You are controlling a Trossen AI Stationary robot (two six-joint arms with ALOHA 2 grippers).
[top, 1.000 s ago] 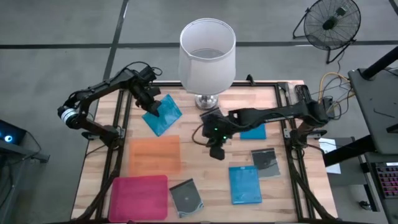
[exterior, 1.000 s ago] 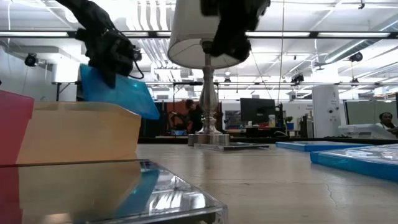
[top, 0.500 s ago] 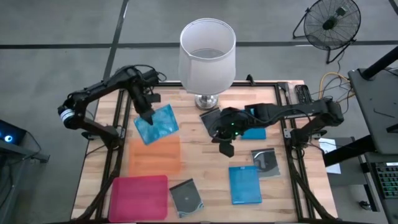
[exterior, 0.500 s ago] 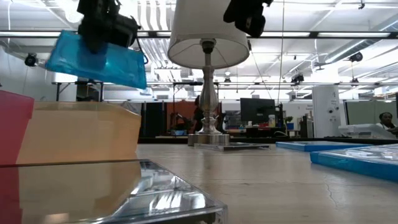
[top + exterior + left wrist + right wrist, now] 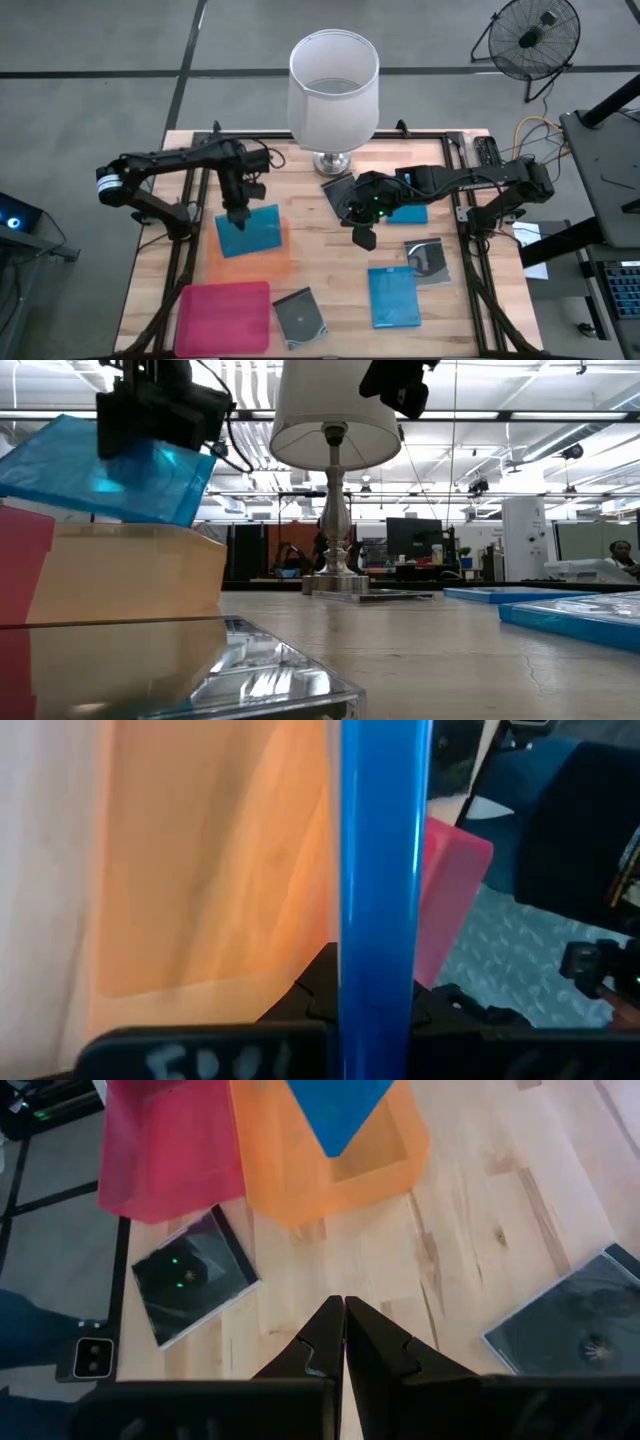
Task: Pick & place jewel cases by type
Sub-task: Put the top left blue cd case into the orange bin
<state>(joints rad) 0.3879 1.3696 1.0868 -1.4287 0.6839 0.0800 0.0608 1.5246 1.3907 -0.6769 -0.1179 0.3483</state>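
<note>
No clear words, brands or numbers anywhere. Only pale scrawled marks on dark bar of left gripper (image 5: 375,1055), at 6 o'clock in left wrist view; letters too smudged to read. Blue jewel case (image 5: 378,870) plain, no label. Same for other cases and trays.

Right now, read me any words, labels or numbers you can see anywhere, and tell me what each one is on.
Pale handwritten marks on the left gripper's dark body, below the blue jewel case it holds: too blurred to read.
Jewel cases, orange tray, pink tray, lamp: no print visible.
Nothing else legible.
</note>
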